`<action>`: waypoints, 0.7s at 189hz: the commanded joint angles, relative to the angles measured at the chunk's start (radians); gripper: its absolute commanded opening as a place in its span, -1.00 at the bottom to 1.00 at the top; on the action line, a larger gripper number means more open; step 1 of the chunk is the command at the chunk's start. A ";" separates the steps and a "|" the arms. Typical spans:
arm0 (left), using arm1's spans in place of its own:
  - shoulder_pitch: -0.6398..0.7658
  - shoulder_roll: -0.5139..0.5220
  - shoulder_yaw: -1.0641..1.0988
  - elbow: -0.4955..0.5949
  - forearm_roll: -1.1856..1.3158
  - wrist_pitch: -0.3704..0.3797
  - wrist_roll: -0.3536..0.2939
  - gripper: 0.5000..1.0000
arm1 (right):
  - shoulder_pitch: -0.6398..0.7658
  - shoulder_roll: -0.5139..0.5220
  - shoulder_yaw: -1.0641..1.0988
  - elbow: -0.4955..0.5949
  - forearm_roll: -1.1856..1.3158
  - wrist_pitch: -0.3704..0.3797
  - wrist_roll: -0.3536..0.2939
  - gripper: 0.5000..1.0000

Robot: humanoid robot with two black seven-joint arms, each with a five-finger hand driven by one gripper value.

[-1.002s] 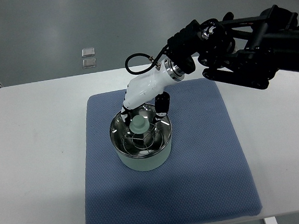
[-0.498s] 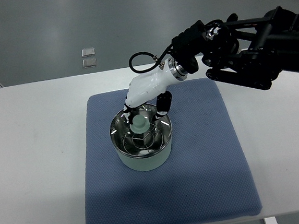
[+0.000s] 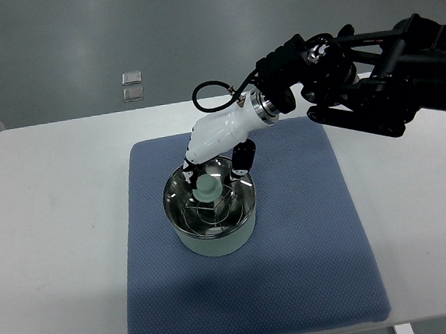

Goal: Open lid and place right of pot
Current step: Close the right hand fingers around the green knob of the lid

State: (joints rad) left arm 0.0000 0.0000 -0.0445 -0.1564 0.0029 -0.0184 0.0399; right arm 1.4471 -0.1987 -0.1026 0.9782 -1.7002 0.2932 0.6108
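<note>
Blue mat (image 3: 307, 230), right hand (image 3: 215, 143) fingers (image 3: 242, 159) around lid (image 3: 210, 200) knob (image 3: 205, 187)

glass lid (image 3: 208, 202) atop pale-green pot (image 3: 214, 242)

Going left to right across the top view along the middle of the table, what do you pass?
Bare white table → left edge of the blue padded mat → pale green round pot with its shiny glass lid → open blue mat → bare white table.
</note>
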 commanded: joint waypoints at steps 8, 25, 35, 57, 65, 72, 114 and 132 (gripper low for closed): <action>0.000 0.000 0.000 0.000 0.000 0.000 0.000 1.00 | -0.005 0.002 0.000 0.000 0.001 0.003 0.000 -0.07; 0.000 0.000 0.000 0.000 0.000 0.000 0.000 1.00 | -0.007 0.004 0.000 0.000 0.002 0.001 0.000 -0.03; 0.000 0.000 0.000 0.000 0.000 0.000 0.000 1.00 | -0.007 0.004 0.000 -0.001 0.002 0.003 0.000 0.01; -0.002 0.000 0.000 0.000 0.000 0.000 0.000 1.00 | -0.007 0.007 0.001 0.000 0.002 0.003 0.000 0.14; 0.000 0.000 0.000 0.000 0.000 0.000 0.000 1.00 | -0.007 0.009 0.001 0.000 0.002 0.003 0.000 0.13; 0.000 0.000 0.000 0.000 0.000 0.000 0.000 1.00 | -0.005 0.009 0.001 -0.001 0.002 0.003 0.000 0.13; 0.000 0.000 0.002 0.000 0.000 0.000 0.002 1.00 | -0.005 0.010 0.001 0.000 0.001 0.003 0.000 -0.09; 0.000 0.000 0.000 0.000 0.000 0.000 0.000 1.00 | -0.005 0.010 0.001 0.000 0.001 0.003 0.000 -0.11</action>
State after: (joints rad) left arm -0.0002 0.0000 -0.0445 -0.1565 0.0029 -0.0184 0.0402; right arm 1.4418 -0.1887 -0.1013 0.9784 -1.6988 0.2963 0.6109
